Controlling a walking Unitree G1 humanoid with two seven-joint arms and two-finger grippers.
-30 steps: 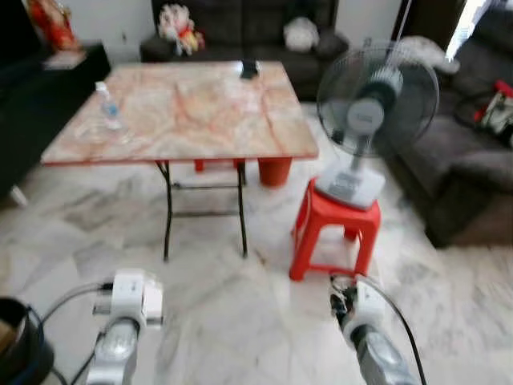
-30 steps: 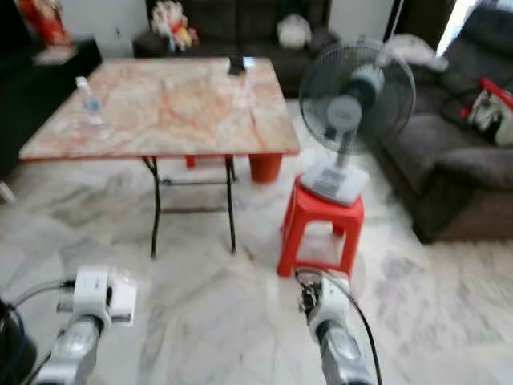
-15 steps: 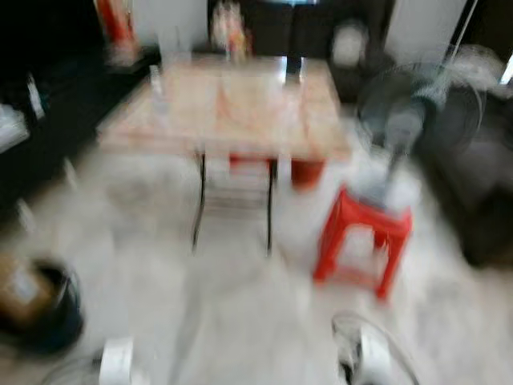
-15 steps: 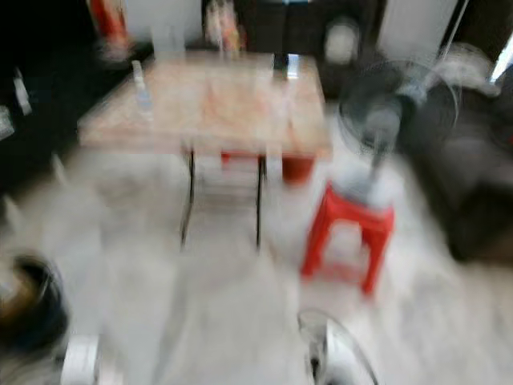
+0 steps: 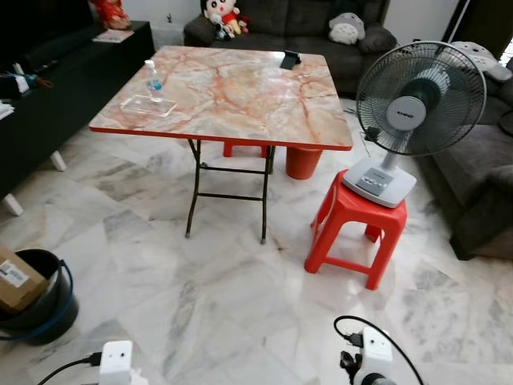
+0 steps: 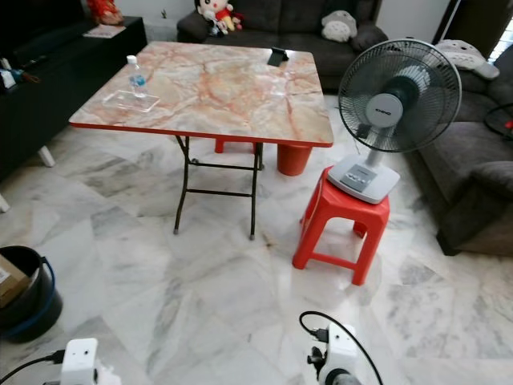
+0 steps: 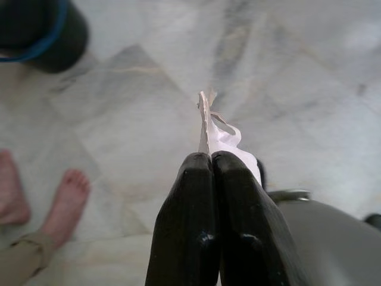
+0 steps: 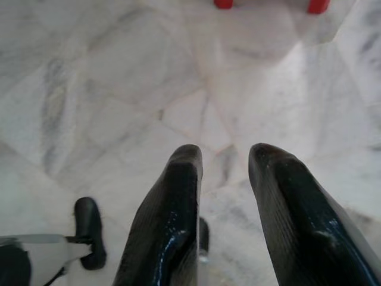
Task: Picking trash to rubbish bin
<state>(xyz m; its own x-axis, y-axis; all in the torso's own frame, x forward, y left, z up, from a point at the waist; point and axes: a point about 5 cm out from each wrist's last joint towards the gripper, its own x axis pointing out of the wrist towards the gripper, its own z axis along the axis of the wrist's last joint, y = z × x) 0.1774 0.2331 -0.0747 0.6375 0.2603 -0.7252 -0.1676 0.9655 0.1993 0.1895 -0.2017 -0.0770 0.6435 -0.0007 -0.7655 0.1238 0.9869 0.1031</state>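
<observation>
My left wrist camera catches my left end effector pressed together on a thin, crumpled scrap of white paper, held above the floor; a person's bare feet stand nearby. My right end effector hangs spread, gripping nothing, over glossy veined marble tiles. From my head I see the round black rubbish bin with a blue band low to my left, a cardboard box sticking out of it. Ahead stands a folding desk with a marbled top, and beside it a red plastic stool carrying a fan. Open floor lies between me and the bin.
</observation>
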